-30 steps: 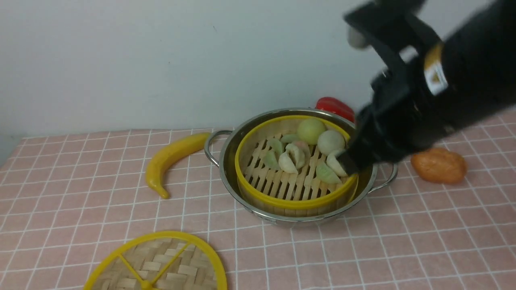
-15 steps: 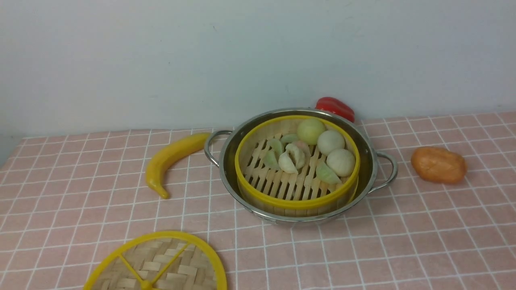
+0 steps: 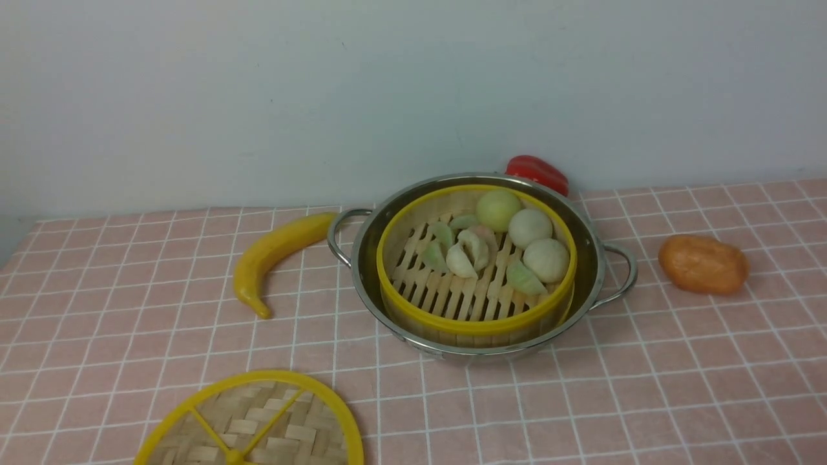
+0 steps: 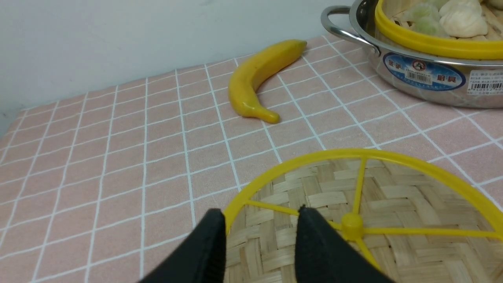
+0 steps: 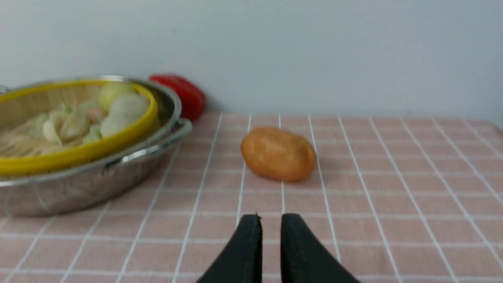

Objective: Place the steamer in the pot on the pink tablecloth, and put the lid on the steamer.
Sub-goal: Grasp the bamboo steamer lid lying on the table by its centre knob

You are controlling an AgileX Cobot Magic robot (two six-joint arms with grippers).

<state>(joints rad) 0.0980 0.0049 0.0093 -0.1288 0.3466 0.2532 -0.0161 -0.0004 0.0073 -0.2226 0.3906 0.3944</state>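
Note:
The steamer [image 3: 452,294], a yellow-rimmed bamboo basket of pale dumplings and buns, sits inside the shiny pot [image 3: 586,255] on the pink tablecloth [image 3: 646,387]. The lid [image 3: 258,420], a woven disc with yellow spokes, lies flat on the cloth at the near left, partly cut off by the frame edge. In the left wrist view my left gripper [image 4: 261,220] is open, its two black fingers held in the air above the lid [image 4: 393,196] without closing on it. My right gripper [image 5: 271,224] hangs over bare cloth to the right of the pot [image 5: 98,184], fingers slightly apart and holding nothing. Neither arm appears in the front view.
A yellow banana [image 3: 271,255] lies left of the pot. A red pepper [image 3: 536,173] rests behind the pot against the wall. An orange lump [image 3: 703,265] lies on the cloth to the pot's right, a little beyond my right gripper.
My right arm has pulled back from the steamer's right rim and left the front view. The steamer stays in the pot. Lid and left gripper have not moved.

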